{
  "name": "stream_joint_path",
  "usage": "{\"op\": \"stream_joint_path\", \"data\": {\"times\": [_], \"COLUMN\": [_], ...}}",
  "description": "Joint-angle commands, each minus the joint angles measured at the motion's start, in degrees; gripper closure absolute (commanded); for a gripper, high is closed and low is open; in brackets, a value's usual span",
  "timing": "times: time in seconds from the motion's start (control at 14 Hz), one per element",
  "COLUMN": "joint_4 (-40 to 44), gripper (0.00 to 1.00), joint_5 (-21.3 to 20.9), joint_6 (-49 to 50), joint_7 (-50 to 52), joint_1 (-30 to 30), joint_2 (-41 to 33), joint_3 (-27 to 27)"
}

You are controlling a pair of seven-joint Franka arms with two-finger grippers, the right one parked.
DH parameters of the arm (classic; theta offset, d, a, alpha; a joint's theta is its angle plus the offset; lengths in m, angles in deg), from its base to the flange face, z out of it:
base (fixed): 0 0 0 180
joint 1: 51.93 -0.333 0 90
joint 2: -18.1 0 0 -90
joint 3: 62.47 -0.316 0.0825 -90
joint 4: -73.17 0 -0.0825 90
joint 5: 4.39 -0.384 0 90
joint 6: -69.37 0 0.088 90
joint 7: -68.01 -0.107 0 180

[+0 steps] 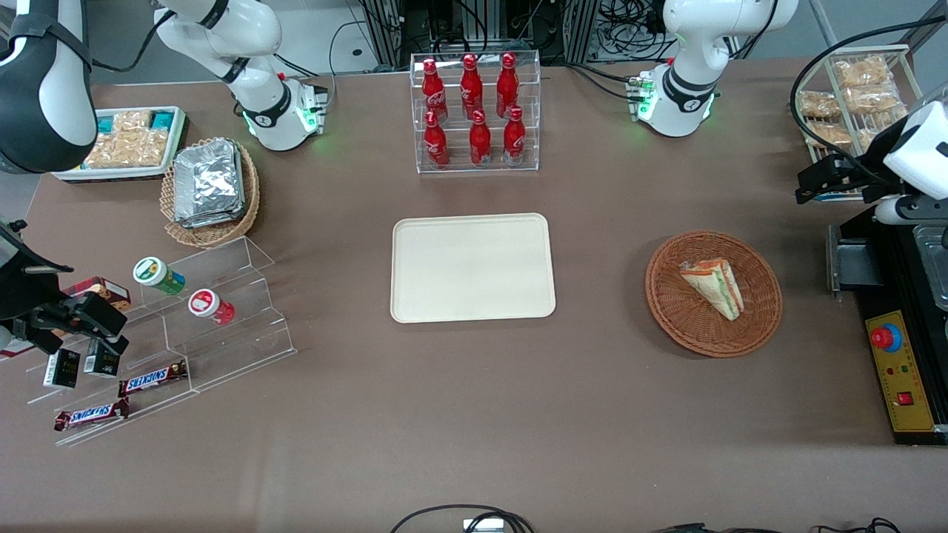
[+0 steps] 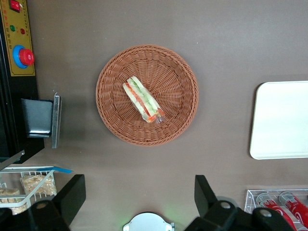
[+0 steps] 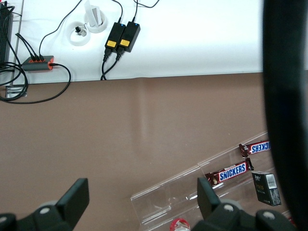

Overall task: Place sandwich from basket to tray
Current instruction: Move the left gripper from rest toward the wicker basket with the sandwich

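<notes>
The task is at its very start: the sandwich [image 1: 712, 287] lies in the basket [image 1: 670, 303], untouched, and the tray [image 1: 473, 267] is bare. The gripper [image 2: 139, 197] hangs high above the table, toward the working arm's end, with its two fingers [image 2: 72, 195] spread wide and holding nothing. In the front view the gripper [image 1: 829, 181] sits up by the wire rack of snack bags [image 1: 852, 96], well apart from the basket.

In the wrist view the sandwich [image 2: 142, 99] rests near the middle of the basket [image 2: 185, 82], lying on its side with the red and green filling showing along one edge. It lies well apart from the fingers, not between them.

The next move, as I judge it, calls for bringing the gripper over the basket, turning the fingers to straddle the wedge across its bread faces, then lowering. The clear wrap looks slippery and the bread soft, so a gentle squeeze seems wise. The tray [image 2: 281, 120] lies near the basket, toward the parked arm's end
</notes>
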Motion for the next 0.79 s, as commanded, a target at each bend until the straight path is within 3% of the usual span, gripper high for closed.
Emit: {"op": "stream_joint_path", "data": {"times": [0.0, 0.36, 0.71], "joint_4": [-0.1, -0.3, -11.4], "gripper": [0.00, 0.00, 0.00], "joint_5": [0.3, -0.3, -0.5], "joint_6": [0.1, -1.5, -10.9], "joint_7": [0.9, 1.0, 5.2], "joint_1": [-0.2, 0.1, 0.1], "joint_2": [0.0, 2.6, 1.5], "joint_3": [0.0, 0.1, 0.0]}}
